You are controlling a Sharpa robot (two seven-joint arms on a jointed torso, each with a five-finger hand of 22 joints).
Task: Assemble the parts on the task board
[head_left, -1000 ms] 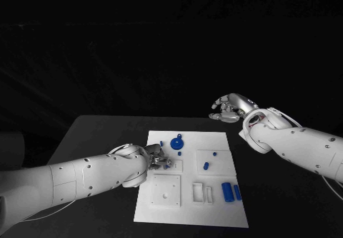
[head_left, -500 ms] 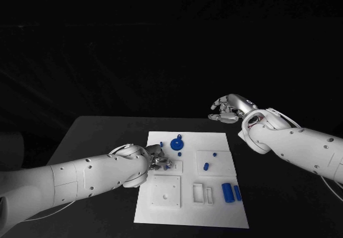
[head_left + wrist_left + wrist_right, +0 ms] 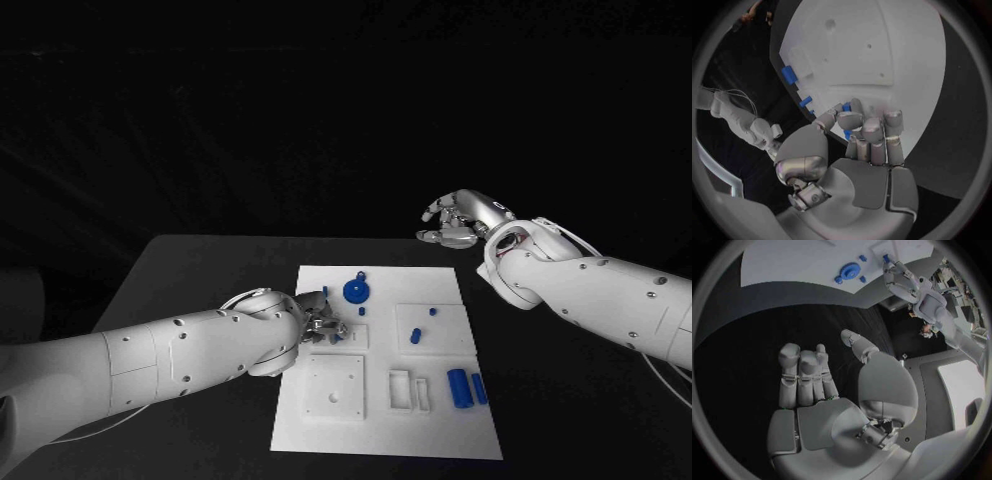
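left hand (image 3: 320,323) pinches small blue part (image 3: 846,107) over task board (image 3: 433,440), apparently for seating | right hand (image 3: 459,220) beyond board, fingers curled, empty, likely keeping clear

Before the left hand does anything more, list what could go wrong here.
1. The left hand pinches a small blue part at its fingertips, low over the white board; it could slip out.
2. Its fingers hide the spot underneath in the head view, so a misplaced part may go unseen.
3. Two blue cylinders lie loose on the board; a nudge could roll them.
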